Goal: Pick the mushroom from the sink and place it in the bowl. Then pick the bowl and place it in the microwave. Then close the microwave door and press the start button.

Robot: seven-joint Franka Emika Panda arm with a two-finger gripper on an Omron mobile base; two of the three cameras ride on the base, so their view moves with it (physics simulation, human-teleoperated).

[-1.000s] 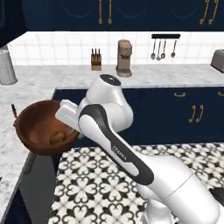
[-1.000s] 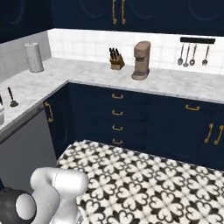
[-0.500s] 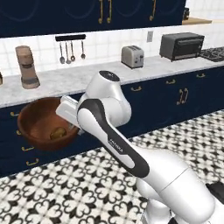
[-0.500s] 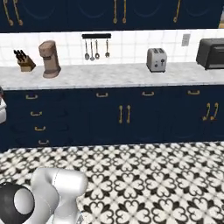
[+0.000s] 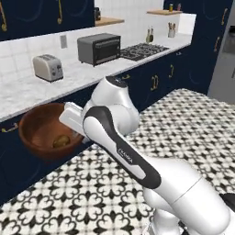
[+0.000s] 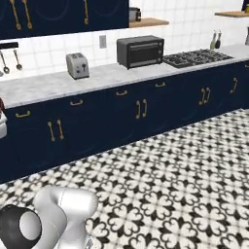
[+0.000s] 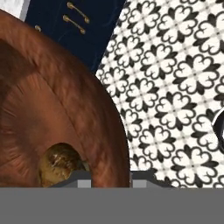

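Above the patterned floor (image 5: 193, 119), the pincer (image 7: 109, 180) clamps the bowl (image 5: 43, 131) rim, mushroom (image 5: 61, 141) inside.

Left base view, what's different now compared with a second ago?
The whole background has changed because the base turned: knife block, coffee maker and hanging utensils are gone, and the toaster, toaster oven and stovetop now line the counter. Unchanged: the tool stays shut on the bowl rim, carried off the counter, with the mushroom still inside.
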